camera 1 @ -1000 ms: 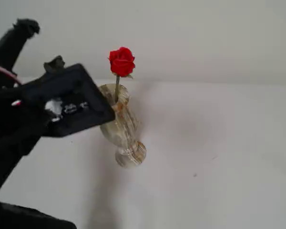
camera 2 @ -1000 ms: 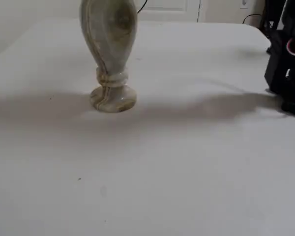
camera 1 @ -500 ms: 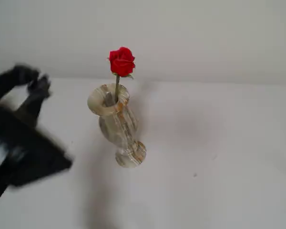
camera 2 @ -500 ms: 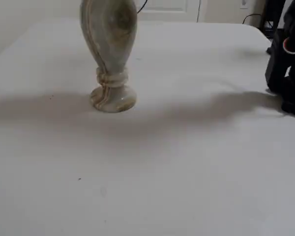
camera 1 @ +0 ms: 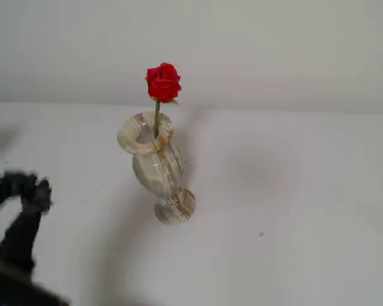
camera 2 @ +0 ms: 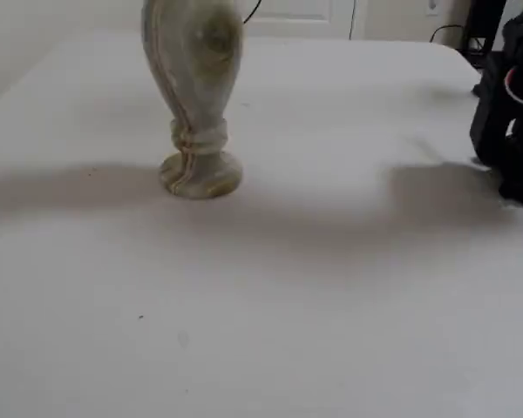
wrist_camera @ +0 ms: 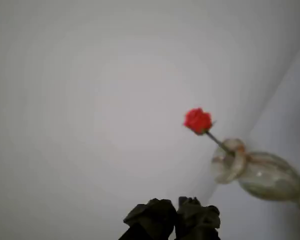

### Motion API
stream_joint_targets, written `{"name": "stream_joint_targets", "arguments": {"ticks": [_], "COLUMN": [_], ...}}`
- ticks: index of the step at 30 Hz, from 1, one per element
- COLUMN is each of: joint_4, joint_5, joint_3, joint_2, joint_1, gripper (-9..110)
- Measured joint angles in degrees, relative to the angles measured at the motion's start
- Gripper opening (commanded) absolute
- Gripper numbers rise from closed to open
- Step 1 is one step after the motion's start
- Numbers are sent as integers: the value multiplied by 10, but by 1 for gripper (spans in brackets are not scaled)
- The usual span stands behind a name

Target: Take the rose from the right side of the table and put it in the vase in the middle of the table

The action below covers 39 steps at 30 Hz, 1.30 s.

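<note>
The red rose (camera 1: 163, 81) stands upright in the marbled cream vase (camera 1: 154, 159), its thin stem going down into the flared mouth. The wrist view shows the rose (wrist_camera: 198, 120) and the vase (wrist_camera: 260, 172) off to the right, well away from my gripper (wrist_camera: 176, 210). The two dark fingertips sit pressed together with nothing between them. Seen from above in a fixed view, the gripper (camera 1: 30, 191) is a blurred black shape at the lower left, far from the vase. A low fixed view shows only the vase's body and foot (camera 2: 200, 172) on the white table (camera 2: 314, 296).
The arm's black base with red and white cables (camera 2: 510, 113) stands at the table's right edge in the low fixed view. A white wall lies behind the table. A broad shadow crosses the table near the vase's foot.
The arm has pulled back from beside the vase mouth, down and to the left in the upper fixed view. Rose and vase have stayed put.
</note>
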Motion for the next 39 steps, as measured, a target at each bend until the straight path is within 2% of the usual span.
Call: {"name": "stream_joint_targets", "arguments": {"ticks": [6,12,25,39], "joint_4": [-92,-136,-214,-243], "joint_5": [0,1,6,13], "joint_3": [321,541,797,928], "joint_2": [164,258,268,268], "joint_1": [4,21,31,32], "gripper": [0,0,0,0]}}
